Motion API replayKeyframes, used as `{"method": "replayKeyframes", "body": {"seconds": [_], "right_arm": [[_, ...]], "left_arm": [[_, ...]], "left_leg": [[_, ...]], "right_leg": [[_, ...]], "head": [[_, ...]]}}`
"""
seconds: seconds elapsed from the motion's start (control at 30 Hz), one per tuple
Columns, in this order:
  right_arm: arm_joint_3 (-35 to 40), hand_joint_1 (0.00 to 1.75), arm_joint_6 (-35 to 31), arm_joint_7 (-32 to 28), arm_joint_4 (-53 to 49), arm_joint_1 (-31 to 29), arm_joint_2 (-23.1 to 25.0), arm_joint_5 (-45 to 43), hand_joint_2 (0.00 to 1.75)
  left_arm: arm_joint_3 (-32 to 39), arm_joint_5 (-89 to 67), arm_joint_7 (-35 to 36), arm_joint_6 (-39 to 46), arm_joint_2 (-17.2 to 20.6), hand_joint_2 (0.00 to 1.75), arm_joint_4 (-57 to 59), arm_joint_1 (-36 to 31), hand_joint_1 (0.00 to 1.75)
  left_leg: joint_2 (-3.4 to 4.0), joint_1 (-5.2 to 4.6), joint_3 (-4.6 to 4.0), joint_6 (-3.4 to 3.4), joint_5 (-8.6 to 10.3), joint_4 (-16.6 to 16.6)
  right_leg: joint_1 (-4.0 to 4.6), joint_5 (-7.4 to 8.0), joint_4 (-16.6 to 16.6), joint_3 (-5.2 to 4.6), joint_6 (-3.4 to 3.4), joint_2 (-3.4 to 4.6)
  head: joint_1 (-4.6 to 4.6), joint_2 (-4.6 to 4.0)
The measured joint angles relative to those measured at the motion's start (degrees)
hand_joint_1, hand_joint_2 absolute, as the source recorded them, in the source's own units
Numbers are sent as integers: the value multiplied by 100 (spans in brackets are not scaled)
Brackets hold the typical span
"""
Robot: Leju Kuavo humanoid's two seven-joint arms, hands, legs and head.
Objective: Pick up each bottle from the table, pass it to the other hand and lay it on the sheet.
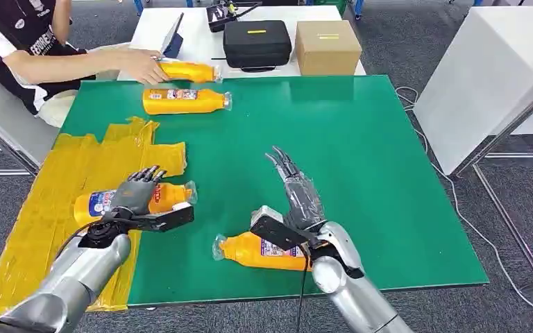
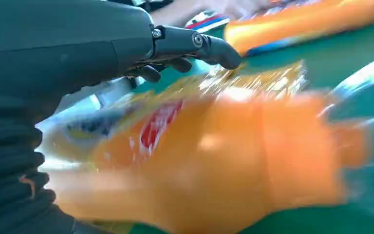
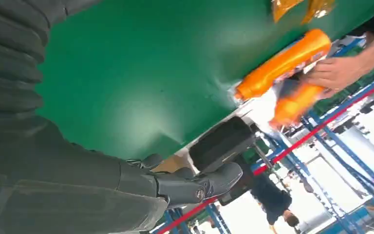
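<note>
An orange bottle (image 1: 170,196) lies on its side where the yellow sheet (image 1: 48,208) meets the green mat (image 1: 347,146). My left hand (image 1: 137,193) hovers over it with fingers spread, gripping nothing; in the left wrist view that bottle (image 2: 214,161) is a blur under the left hand (image 2: 78,48). A second bottle (image 1: 250,251) lies on the mat near the front edge, partly under my right wrist. My right hand (image 1: 295,186) is above it, fingers straight and apart. Two more bottles (image 1: 184,101) (image 1: 189,71) lie at the far edge; a person's hand (image 1: 142,66) touches the farther one.
A person (image 1: 21,41) sits at the far left corner. Behind the mat, a white table carries a black case (image 1: 257,43) and a cardboard box (image 1: 327,46). Another white table (image 1: 486,76) stands to the right. The right wrist view shows the far bottles (image 3: 282,63).
</note>
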Motion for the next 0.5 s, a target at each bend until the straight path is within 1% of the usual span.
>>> {"method": "replayKeyframes", "body": {"seconds": [0.07, 0.13, 0.3, 0.43, 0.5], "right_arm": [[-87, 0, 0, 17, 2, 56, 15, 103, 175], [-214, 0, 2, 37, 6, 145, 46, 203, 175], [-306, 0, 13, 70, -4, 261, 42, 328, 175], [-356, 0, 147, 243, -96, 320, 24, 590, 175], [-367, 0, 284, 398, -179, 344, 11, 873, 175]], "left_arm": [[66, 177, -221, -466, 9, 0, -650, 52, 0], [153, 420, -358, -849, 37, 0, -1677, 126, 0], [151, 587, -229, -1592, 214, 0, -3005, 405, 0], [149, 971, -255, -1916, 382, 0, -3950, 722, 0], [173, 1435, -370, -2107, 431, 0, -4299, 882, 0]], "left_leg": [[-4, 0, -4, 0, 0, 0], [-2, -1, -3, 0, 0, 0], [2, 0, -4, 0, -1, 0], [2, 1, -4, -1, -1, -1], [1, 1, -4, -1, -1, -1]], "right_leg": [[0, 0, 0, 0, 0, -3], [0, 0, 0, -1, 0, -2], [0, 0, 0, -2, 0, -1], [0, -1, 0, -3, 0, -1], [0, -1, -1, -3, 0, -1]], "head": [[-2, 0], [-2, 0], [-4, 0], [-2, 0], [-4, 0]]}}
